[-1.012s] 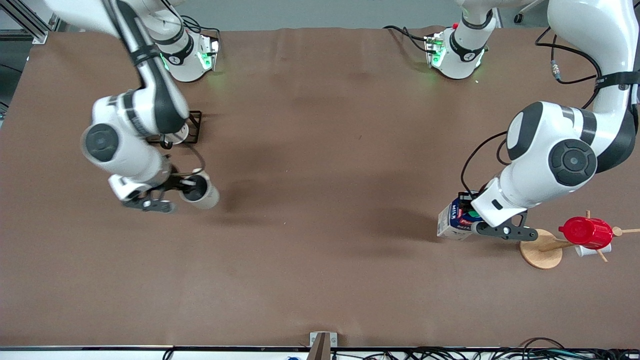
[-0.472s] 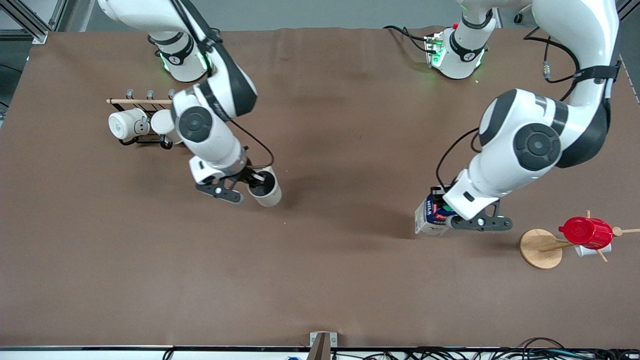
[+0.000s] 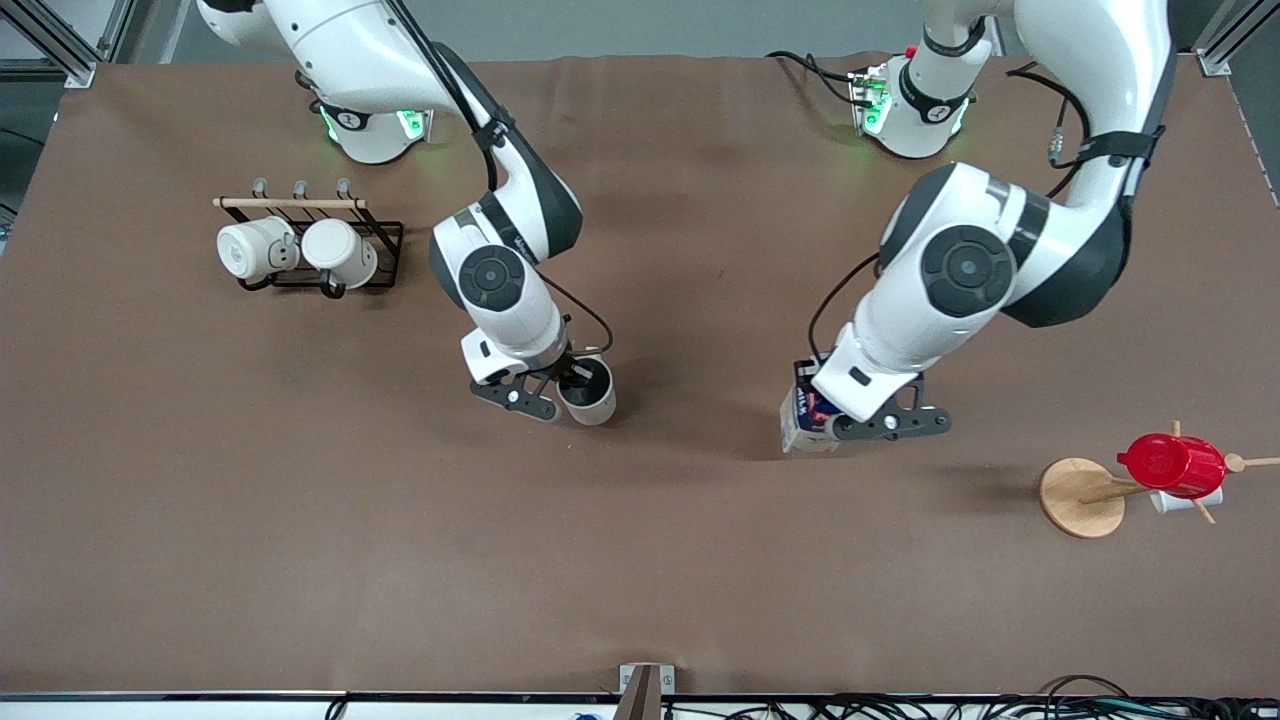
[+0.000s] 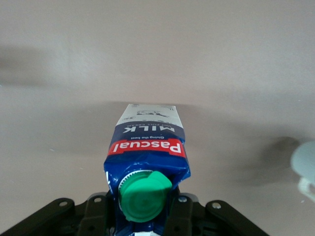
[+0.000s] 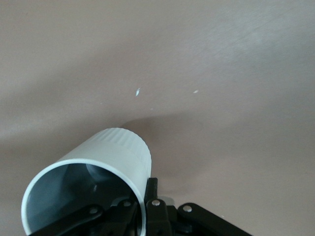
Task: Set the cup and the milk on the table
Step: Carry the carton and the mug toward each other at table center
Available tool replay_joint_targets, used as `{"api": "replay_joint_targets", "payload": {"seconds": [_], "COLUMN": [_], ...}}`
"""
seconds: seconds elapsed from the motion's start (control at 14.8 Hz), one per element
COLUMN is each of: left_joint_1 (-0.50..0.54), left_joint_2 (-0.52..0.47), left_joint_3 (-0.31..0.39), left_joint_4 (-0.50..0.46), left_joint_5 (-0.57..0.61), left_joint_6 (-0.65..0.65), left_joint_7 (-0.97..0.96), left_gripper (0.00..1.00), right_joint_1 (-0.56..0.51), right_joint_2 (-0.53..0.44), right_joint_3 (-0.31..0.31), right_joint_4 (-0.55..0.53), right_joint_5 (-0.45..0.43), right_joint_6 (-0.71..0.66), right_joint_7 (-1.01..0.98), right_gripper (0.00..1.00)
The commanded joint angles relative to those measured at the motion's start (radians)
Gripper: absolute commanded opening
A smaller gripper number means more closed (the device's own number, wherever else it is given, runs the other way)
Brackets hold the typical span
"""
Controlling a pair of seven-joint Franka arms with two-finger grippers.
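Observation:
My right gripper is shut on the rim of the cream-white cup, one finger inside and one outside, and holds it over the middle of the brown table. In the right wrist view the cup shows its grey inside. My left gripper is shut on the top of the milk carton, over the table toward the left arm's end. In the left wrist view the carton shows its green cap, blue top and red label.
A black rack with two white mugs stands toward the right arm's end. A wooden mug tree on a round disc base holds a red cup at the left arm's end.
Both arms have swung toward the table's middle, the right one carrying the cup away from the rack, the left one carrying the milk away from the mug tree.

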Motion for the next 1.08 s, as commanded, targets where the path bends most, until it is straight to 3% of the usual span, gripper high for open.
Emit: {"api": "replay_joint_targets", "payload": {"seconds": [0.0,0.13,0.2,0.4,0.47,0.54,0.67,1.01], "left_joint_1": [-0.051,-0.074,-0.085,-0.123,-0.126,-0.139,-0.163,-0.217], "left_joint_2": [0.042,0.062,0.076,0.099,0.106,0.113,0.133,0.151], "left_joint_3": [0.003,0.003,0.001,0.003,0.001,0.001,0.003,0.003], "left_joint_4": [0.057,0.08,0.094,0.102,0.102,0.102,0.109,0.115], "left_joint_5": [-0.005,-0.005,-0.008,-0.019,-0.019,-0.019,-0.019,-0.019], "left_joint_6": [-0.01,-0.008,-0.008,-0.008,-0.005,0.001,0.039,0.084], "left_joint_7": [-0.088,-0.125,-0.135,-0.171,-0.175,-0.185,-0.221,-0.254], "left_gripper": [0.31,0.31,0.31,0.31,0.31,0.31,0.31,0.31], "right_joint_1": [0.038,0.041,0.041,0.043,0.041,0.038,0.026,-0.09], "right_joint_2": [0.045,0.049,0.049,0.052,0.05,0.046,-0.015,-0.244], "right_joint_3": [-0.013,-0.013,-0.013,-0.013,-0.013,-0.013,-0.014,-0.031], "right_joint_4": [0.035,0.033,0.033,0.03,0.03,0.03,0.026,0.016], "right_joint_5": [-0.003,-0.012,-0.024,-0.029,-0.028,-0.026,-0.025,-0.035], "right_joint_6": [0.025,0.037,0.037,0.039,0.037,0.033,-0.005,-0.275], "right_joint_7": [0.017,0.017,0.017,0.018,0.018,0.018,0.014,-0.052], "right_gripper": [0.01,0.04,0.15,0.78,0.94,1.0,1.0,1.0]}}
